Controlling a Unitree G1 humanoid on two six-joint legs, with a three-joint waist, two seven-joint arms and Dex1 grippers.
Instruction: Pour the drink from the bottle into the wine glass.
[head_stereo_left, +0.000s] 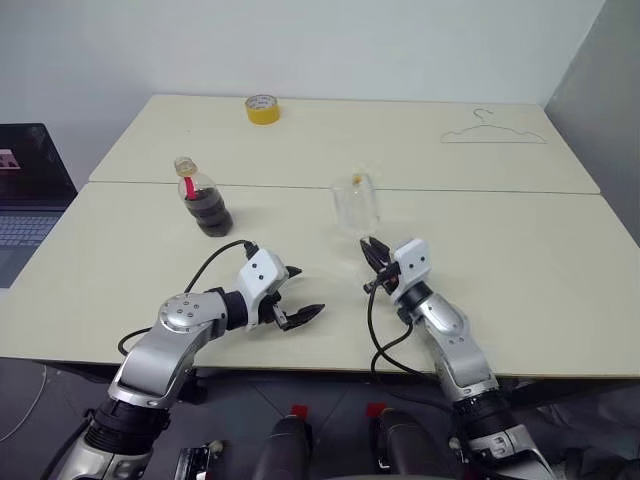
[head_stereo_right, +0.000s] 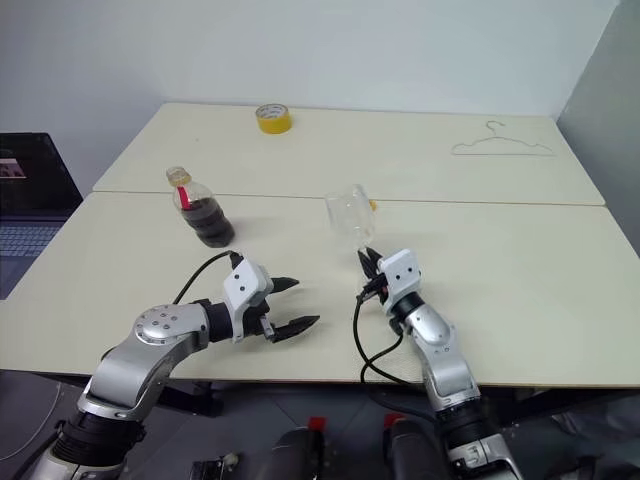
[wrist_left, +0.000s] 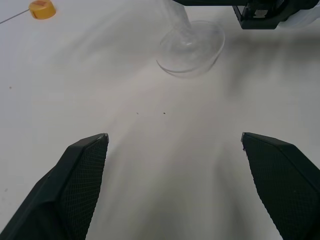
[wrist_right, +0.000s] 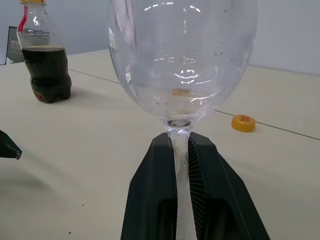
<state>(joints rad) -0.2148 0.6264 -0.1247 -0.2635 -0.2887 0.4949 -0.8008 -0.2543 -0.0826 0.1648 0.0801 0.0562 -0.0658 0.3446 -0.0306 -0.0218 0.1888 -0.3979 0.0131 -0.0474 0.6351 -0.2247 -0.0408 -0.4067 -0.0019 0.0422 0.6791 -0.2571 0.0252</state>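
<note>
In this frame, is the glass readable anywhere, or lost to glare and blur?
Right wrist view: wine glass sharp, small ceiling-light glints on the bowl, stem between the right gripper fingers. Left wrist view: its foot soft, faint shadow. Head views: bowl pale against the table.

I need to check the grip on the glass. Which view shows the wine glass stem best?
The right wrist view: the right gripper is shut on the wine glass stem, just under the empty bowl. The head views show the glass small; the left wrist view shows its foot.
</note>
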